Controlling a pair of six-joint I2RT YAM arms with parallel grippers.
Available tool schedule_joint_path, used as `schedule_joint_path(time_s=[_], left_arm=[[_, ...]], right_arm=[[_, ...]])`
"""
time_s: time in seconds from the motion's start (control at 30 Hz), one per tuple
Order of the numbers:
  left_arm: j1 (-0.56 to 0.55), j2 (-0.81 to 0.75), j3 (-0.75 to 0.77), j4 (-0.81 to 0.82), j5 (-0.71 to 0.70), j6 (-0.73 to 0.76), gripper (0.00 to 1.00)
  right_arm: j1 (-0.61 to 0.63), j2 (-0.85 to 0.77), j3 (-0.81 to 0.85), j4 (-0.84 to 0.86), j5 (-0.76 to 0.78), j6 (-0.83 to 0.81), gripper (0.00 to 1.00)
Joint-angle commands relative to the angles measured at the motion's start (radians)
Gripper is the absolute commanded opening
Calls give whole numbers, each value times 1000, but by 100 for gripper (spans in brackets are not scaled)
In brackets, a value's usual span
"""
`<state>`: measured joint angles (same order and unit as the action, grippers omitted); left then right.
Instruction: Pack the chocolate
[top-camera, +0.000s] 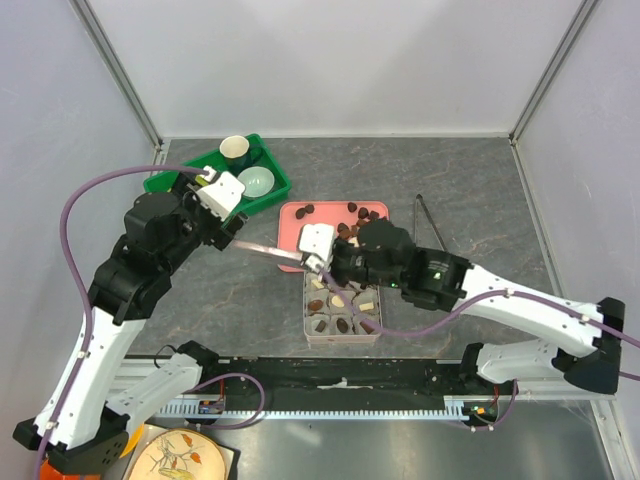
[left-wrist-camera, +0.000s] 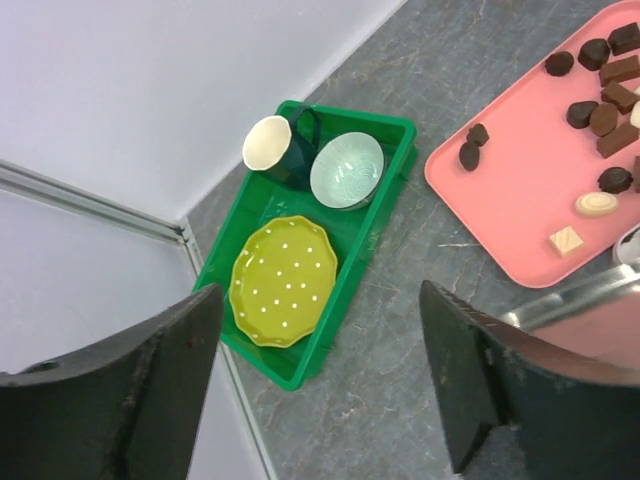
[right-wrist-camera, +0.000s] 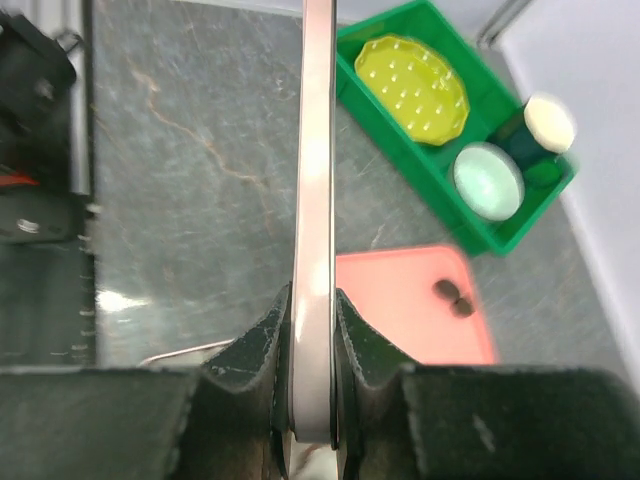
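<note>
Nearest, a pale shallow compartment box (top-camera: 342, 343) holds several pieces of the small brown and cream chocolate (top-camera: 343, 323), with bare grey stone-patterned tabletop (top-camera: 230, 300) open on its left. Over the box's far edge the right gripper (right-wrist-camera: 312, 320) pinches the box's flat lid. Beyond, more pieces lie scattered on a pink rounded tray (left-wrist-camera: 500, 190). The left gripper (left-wrist-camera: 320, 330) gapes wide, holding nothing, near a green plastic crate (left-wrist-camera: 350, 113) at the far-left wall.
</note>
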<state>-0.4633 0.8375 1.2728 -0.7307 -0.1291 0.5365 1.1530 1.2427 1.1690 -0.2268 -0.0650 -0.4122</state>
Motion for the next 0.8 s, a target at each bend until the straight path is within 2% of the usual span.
schedule_joint_path(time_s=[0.0, 0.07, 0.23, 0.3, 0.4, 0.5, 0.53, 0.67, 0.77], left_arm=[[3, -1, 14, -28, 84, -93, 91], [3, 2, 16, -44, 111, -110, 91], [3, 6, -6, -68, 160, -127, 92], [3, 15, -22, -72, 161, -128, 92], [3, 31, -52, -78, 158, -125, 92], [3, 35, -81, -78, 174, -127, 92], [5, 40, -88, -76, 175, -132, 91], [3, 48, -125, -65, 178, -125, 91], [3, 51, -142, -62, 177, -122, 90]], right_arm=[[-93, -64, 93, -202, -79, 363, 6], [-137, -97, 77, -229, -183, 446, 0], [-317, -131, -60, -218, -433, 685, 0], [-411, -129, -153, -168, -624, 812, 0], [-516, -131, -282, -28, -793, 938, 0], [-610, -120, -375, 55, -910, 1027, 0], [-631, -120, -403, 157, -935, 1108, 0], [-714, -105, -502, 361, -993, 1248, 0], [-754, -68, -545, 406, -992, 1242, 0]])
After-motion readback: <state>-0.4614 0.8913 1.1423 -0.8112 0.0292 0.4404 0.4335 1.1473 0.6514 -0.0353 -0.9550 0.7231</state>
